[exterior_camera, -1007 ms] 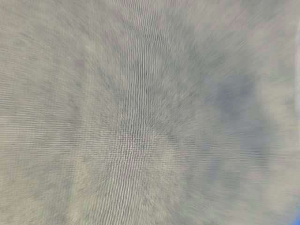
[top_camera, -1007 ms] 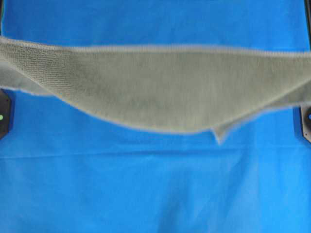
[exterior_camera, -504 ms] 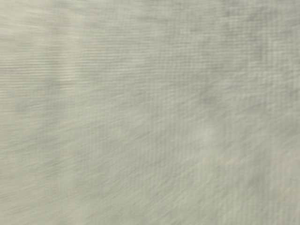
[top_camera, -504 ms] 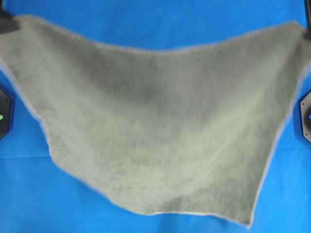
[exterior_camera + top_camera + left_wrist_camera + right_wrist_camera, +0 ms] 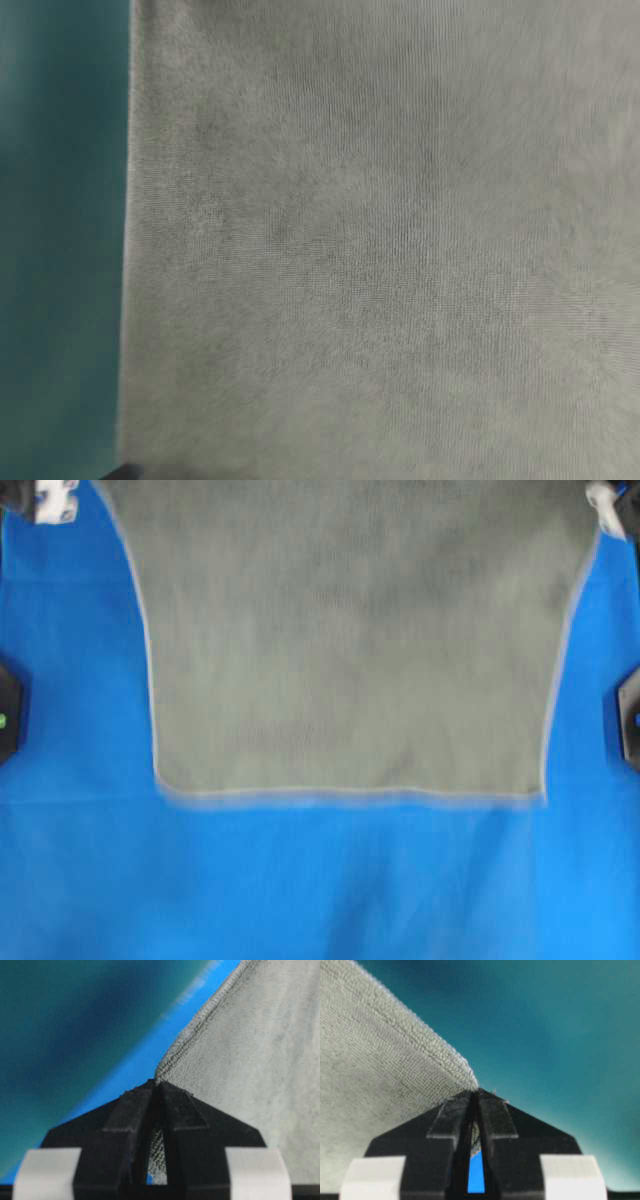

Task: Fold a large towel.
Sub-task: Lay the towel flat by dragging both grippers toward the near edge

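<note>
Since a second ago the big grey-green terry towel (image 5: 350, 650) has swung from a sagging band into a flat sheet. It hangs over the blue counter (image 5: 320, 880), hem lowest. The left pincer (image 5: 156, 1085) and right pincer (image 5: 476, 1092) each pinch a top corner, so the towel hangs between and below them, equally near both arms.

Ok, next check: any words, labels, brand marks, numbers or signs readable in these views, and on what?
None can be read.
The large towel is plain cloth with a pale hem: no tag or print shows.
The blue table covering is bare.
The left gripper and right gripper, each pinching a towel corner, carry no lettering.
The dark arm bases show only a small green light.
</note>
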`<state>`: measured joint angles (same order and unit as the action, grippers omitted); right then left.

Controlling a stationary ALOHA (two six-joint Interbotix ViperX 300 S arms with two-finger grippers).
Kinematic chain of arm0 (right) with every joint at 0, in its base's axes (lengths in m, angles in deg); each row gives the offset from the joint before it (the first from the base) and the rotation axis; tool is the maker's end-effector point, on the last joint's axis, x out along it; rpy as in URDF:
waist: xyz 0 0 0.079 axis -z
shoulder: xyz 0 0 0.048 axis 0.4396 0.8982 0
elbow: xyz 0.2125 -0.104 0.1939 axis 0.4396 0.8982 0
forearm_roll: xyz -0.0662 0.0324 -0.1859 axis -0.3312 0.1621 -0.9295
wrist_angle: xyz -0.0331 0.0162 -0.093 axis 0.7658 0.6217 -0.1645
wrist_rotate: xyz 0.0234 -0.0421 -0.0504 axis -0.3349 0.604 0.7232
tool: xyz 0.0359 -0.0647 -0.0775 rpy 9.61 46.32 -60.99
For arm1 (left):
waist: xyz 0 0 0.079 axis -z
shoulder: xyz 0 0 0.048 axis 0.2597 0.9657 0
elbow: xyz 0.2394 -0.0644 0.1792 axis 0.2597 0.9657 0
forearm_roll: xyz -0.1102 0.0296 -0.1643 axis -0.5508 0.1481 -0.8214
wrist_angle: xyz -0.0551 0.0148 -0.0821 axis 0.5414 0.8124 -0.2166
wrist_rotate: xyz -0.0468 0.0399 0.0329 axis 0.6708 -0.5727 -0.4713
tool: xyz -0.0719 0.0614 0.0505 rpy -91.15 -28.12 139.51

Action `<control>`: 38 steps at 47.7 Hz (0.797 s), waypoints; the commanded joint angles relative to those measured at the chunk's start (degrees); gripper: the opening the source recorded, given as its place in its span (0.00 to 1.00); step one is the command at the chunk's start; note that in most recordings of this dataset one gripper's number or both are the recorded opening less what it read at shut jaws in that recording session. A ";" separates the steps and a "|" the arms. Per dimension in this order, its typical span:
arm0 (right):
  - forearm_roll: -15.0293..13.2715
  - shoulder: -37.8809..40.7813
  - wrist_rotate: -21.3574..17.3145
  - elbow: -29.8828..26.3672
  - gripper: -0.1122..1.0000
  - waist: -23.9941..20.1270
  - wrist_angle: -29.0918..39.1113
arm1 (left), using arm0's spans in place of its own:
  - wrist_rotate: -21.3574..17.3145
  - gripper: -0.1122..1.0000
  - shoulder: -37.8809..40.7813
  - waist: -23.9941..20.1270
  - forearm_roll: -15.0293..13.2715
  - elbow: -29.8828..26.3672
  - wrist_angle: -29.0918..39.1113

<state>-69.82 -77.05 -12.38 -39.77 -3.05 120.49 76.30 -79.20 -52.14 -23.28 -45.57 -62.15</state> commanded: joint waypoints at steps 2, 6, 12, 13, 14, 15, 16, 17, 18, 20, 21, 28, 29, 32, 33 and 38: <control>-0.53 1.14 -0.18 0.62 0.13 4.66 -7.12 | -3.60 0.12 4.13 -2.02 -0.26 -1.76 -2.81; -0.09 2.02 -0.26 1.58 0.13 5.98 -9.84 | -5.45 0.12 6.59 -1.85 -0.26 -2.55 -2.46; 1.58 1.76 -0.18 2.46 0.13 5.71 -9.05 | -5.98 0.12 7.38 0.35 -0.35 -2.46 0.18; 2.37 1.58 -0.09 2.72 0.13 5.45 -8.79 | -5.98 0.12 7.29 0.97 -0.35 -2.20 0.70; 3.08 1.32 0.09 3.08 0.13 5.10 -8.53 | -5.89 0.12 7.03 1.67 -0.35 -1.93 1.32; 4.04 0.88 0.26 3.43 0.13 4.75 -8.17 | -5.80 0.12 6.68 2.37 -0.44 -1.49 2.02; 4.83 0.53 0.26 3.87 0.13 4.22 -7.91 | -5.80 0.12 6.42 3.16 -0.53 -0.97 2.64; 6.15 0.00 0.35 4.57 0.13 3.43 -7.56 | -5.71 0.12 6.06 3.96 -0.53 -0.44 3.25; 7.12 -0.35 0.26 5.10 0.13 2.81 -7.38 | -5.71 0.12 5.71 4.83 -0.70 0.26 3.78; 9.23 -1.05 0.26 6.50 0.13 1.05 -7.03 | -5.63 0.12 4.66 7.47 -0.88 2.46 4.48; 10.28 -1.49 0.26 7.29 0.13 0.18 -7.03 | -5.54 0.12 4.22 8.61 -0.97 3.43 4.48; 16.26 -3.52 -0.35 13.62 0.13 -7.56 -7.38 | -3.87 0.12 2.20 16.35 -0.97 11.34 2.64; 16.87 -3.69 -0.35 14.41 0.13 -8.61 -7.47 | -3.25 0.12 1.93 17.84 -0.97 13.10 1.67; 18.90 -3.69 -0.53 16.70 0.13 -11.51 -7.73 | -2.02 0.12 1.93 20.48 -0.97 16.70 -0.79; 19.60 -3.69 -0.70 17.49 0.13 -12.48 -8.00 | -1.67 0.12 2.02 21.27 -0.97 17.75 -1.76; 22.85 -2.72 -1.93 21.62 0.13 -15.82 -10.02 | 0.18 0.12 3.43 24.52 -1.05 23.38 -8.26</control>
<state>-48.81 -80.39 -13.78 -19.65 -17.03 112.14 75.60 -76.57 -29.91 -24.16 -25.00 -65.76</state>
